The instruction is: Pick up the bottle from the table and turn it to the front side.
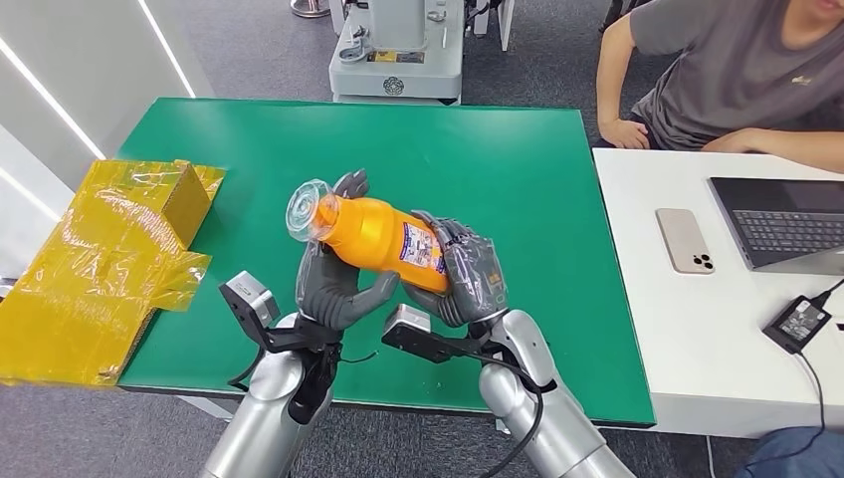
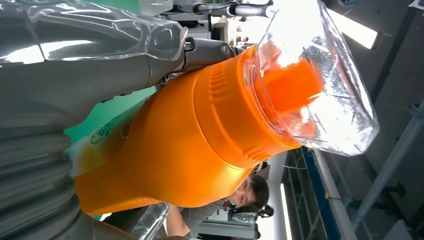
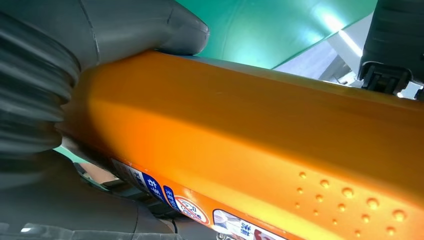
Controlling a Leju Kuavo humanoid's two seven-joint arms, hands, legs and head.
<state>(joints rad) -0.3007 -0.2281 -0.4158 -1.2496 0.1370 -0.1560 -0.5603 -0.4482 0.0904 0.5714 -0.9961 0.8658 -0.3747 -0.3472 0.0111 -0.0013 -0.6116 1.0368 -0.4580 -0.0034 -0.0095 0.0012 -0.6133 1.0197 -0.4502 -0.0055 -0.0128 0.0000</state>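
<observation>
My left hand (image 1: 333, 284) grips the bottle (image 1: 383, 239) around its upper body, below the cap (image 1: 309, 209). My right hand (image 1: 468, 274) grips the lower body, over the label (image 1: 423, 244). The bottle is held above the green table (image 1: 518, 189), tilted, with the clear cap pointing up and to my left. A person (image 1: 717, 75) sits behind the white desk (image 1: 677, 329).

Glossy orange plastic bottle (image 1: 383, 236), clear plastic cap (image 1: 307, 209); matt green table (image 1: 498, 159).
</observation>
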